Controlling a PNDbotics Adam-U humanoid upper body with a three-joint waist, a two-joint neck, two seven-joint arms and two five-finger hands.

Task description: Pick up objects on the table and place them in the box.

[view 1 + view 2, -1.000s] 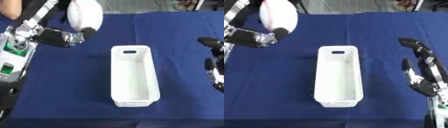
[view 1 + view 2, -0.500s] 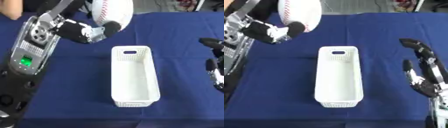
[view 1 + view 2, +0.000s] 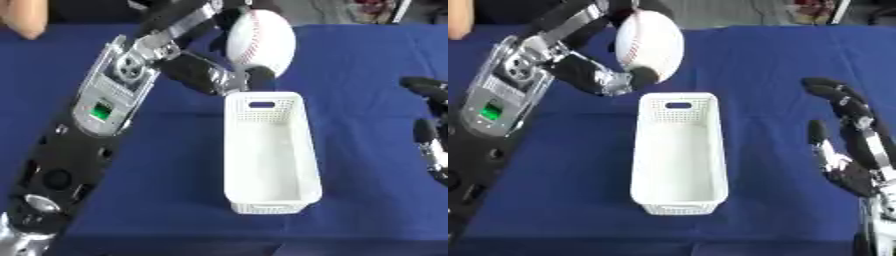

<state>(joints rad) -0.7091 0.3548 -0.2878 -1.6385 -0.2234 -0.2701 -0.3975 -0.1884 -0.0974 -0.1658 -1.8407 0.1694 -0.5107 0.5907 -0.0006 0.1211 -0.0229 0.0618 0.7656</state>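
The left hand (image 3: 229, 79) grips a baseball (image 3: 260, 42) above the box's (image 3: 268, 150) far end, likely lined up to drop it in. The right hand (image 3: 852, 150) waits open near the table's (image 3: 367, 70) right edge.

No legible text, label, brand, number or sign in either view. Left arm (image 3: 109, 107) carries a small lit green panel; any characters on it cannot be made out. Ball (image 3: 260, 44) shows red stitching only, no print readable. Box (image 3: 269, 150) plain white, unmarked.
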